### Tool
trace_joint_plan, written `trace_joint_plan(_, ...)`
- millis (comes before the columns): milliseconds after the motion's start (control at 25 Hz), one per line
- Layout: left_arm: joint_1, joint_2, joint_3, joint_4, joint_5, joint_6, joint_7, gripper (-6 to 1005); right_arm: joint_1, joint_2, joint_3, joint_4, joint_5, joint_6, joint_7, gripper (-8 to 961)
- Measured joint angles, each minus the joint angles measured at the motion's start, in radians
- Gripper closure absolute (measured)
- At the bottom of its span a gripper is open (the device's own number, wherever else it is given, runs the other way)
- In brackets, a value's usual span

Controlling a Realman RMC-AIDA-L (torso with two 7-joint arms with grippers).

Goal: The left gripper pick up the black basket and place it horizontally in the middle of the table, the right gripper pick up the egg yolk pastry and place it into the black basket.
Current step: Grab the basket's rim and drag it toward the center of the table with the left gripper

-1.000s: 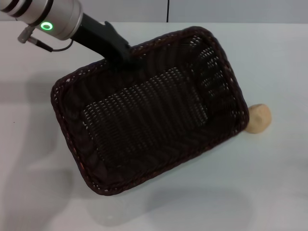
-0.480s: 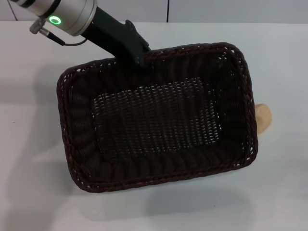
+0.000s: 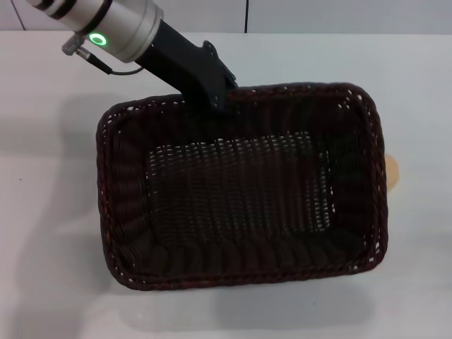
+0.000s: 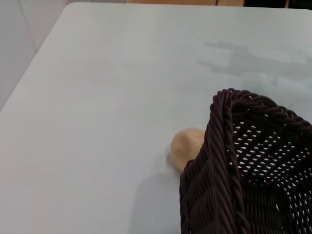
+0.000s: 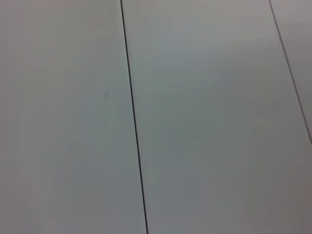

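Note:
The black basket [image 3: 240, 187] lies nearly horizontal over the middle of the white table [image 3: 56, 212], its shadow showing below it. My left gripper [image 3: 220, 97] is shut on the basket's far rim. The basket also shows in the left wrist view [image 4: 248, 165]. The egg yolk pastry [image 3: 391, 171] sits on the table at the basket's right side, mostly hidden behind the rim in the head view; it shows more fully in the left wrist view [image 4: 187, 147], right beside the basket's corner. My right gripper is out of view.
The table's far edge [image 3: 318, 33] meets a pale wall. The right wrist view shows only grey panels with two dark seams [image 5: 134, 126].
The left gripper has moved right and swung the basket from a diagonal to a nearly horizontal position. The basket's right rim now covers most of the pastry.

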Motion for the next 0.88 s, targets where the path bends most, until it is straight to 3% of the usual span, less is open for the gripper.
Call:
trace_joint_plan(440, -0.012, -0.011, 0.068, 0.022, 0.009, 0.075, 0.005, 822, 0.003, 0.0, -0.002, 0.0, 0.0, 0.0, -0.002, 197)
trace_joint_plan(480, -0.002, -0.019, 0.103, 0.027, 0.032, 0.147, 0.014, 822, 0.003, 0.0, -0.002, -0.001, 0.0, 0.0, -0.002, 197)
trace_joint_plan(760, 0.003, -0.025, 0.111, 0.048, 0.034, 0.23, 0.019, 824, 0.0, 0.0, -0.002, -0.002, 0.0, 0.0, -0.002, 197)
trace_joint_plan(880, 0.0, -0.025, 0.119, 0.049, 0.032, 0.24, 0.03, 754, 0.0, 0.0, -0.002, -0.004, 0.0, 0.0, -0.002, 197)
